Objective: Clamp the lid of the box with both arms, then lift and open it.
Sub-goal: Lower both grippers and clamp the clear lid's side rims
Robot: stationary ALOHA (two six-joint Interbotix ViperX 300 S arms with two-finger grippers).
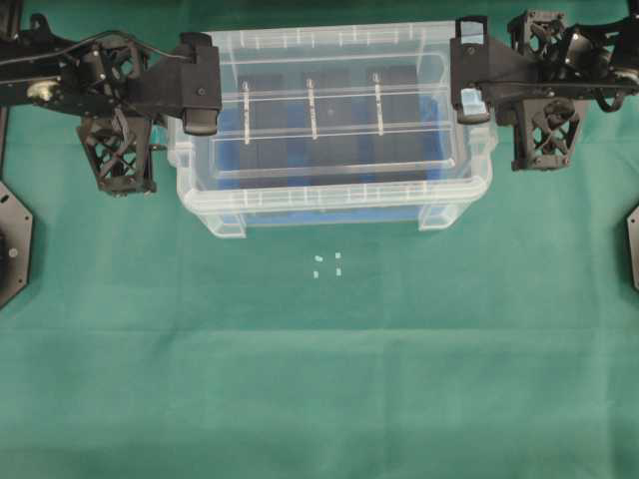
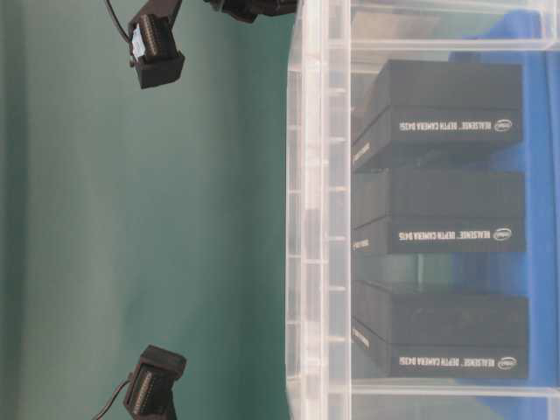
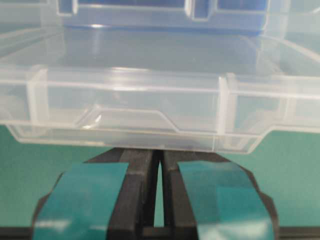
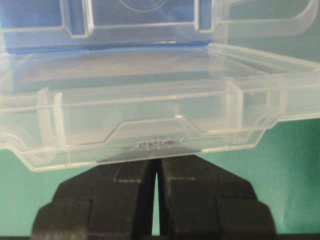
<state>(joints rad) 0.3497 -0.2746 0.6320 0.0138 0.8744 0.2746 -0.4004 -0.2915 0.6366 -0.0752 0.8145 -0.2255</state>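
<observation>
The clear lid [image 1: 329,150] rests on the deep clear box [image 1: 329,205], held by neither gripper. Three black blocks [image 1: 324,110] lie on the box's blue bottom; the table-level view shows them with white lettering [image 2: 437,210]. My left gripper [image 1: 200,97] is shut on nothing by the lid's left edge; in the left wrist view its teal-taped jaws [image 3: 159,150] are closed just below the lid's rim [image 3: 125,100]. My right gripper [image 1: 469,80] is shut on nothing by the right edge; in the right wrist view its jaws [image 4: 156,159] are closed just below the rim tab [image 4: 150,135]. I cannot make out the lid in the table-level view.
Green cloth [image 1: 319,399] covers the table. A few small white bits [image 1: 327,264] lie in front of the box. Black base plates sit at the left edge [image 1: 12,249] and the right edge [image 1: 632,244]. The wrist frames flank the box ends.
</observation>
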